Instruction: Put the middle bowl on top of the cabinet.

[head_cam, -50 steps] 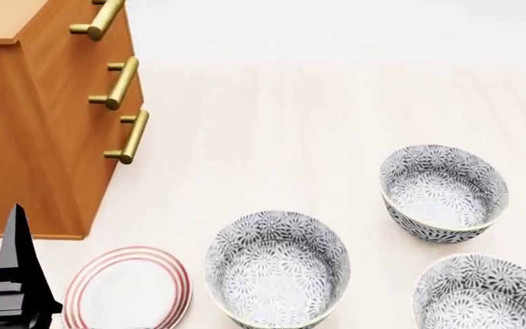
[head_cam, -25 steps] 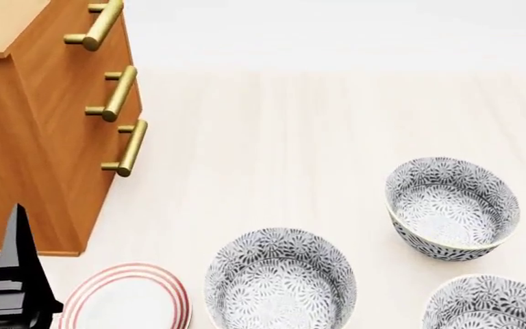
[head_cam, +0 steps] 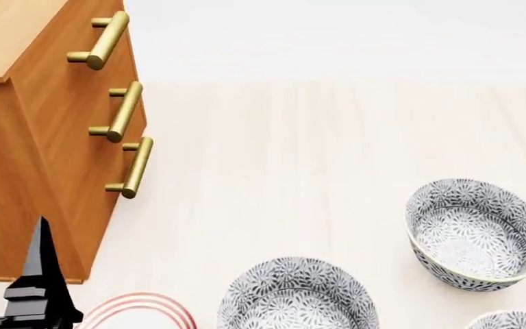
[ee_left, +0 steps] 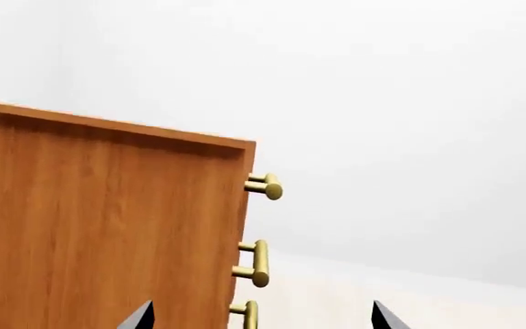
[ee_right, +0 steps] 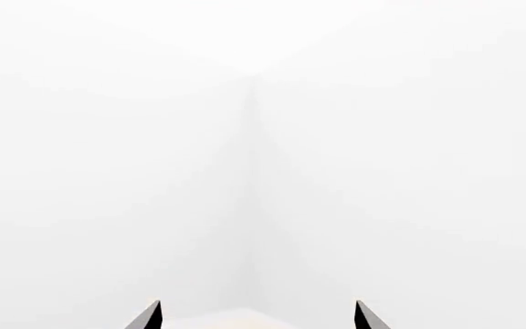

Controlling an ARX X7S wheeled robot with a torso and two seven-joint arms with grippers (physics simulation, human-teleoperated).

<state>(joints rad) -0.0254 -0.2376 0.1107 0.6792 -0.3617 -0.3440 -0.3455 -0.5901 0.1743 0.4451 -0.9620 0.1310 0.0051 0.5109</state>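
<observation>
Three alike grey-patterned bowls stand on the pale tabletop in the head view: one at the bottom centre, one at the right, and one cut off at the bottom right corner. The bottom centre one lies between the other two from front to back, so I take it as the middle bowl. The orange-brown cabinet stands at the left, seen side-on in the left wrist view. My left gripper is open and empty beside the cabinet, far from the bowls. My right gripper is open, facing a white wall.
A red-ringed white plate lies at the bottom edge, between the left arm's black finger and the nearest bowl. Three brass handles stick out of the cabinet front. The cabinet's lighter top shows at the upper left.
The head view has shifted: cabinet, bowls and plate all slid down and a little right in the picture, and more of the cabinet top shows. No bowl has been touched.
</observation>
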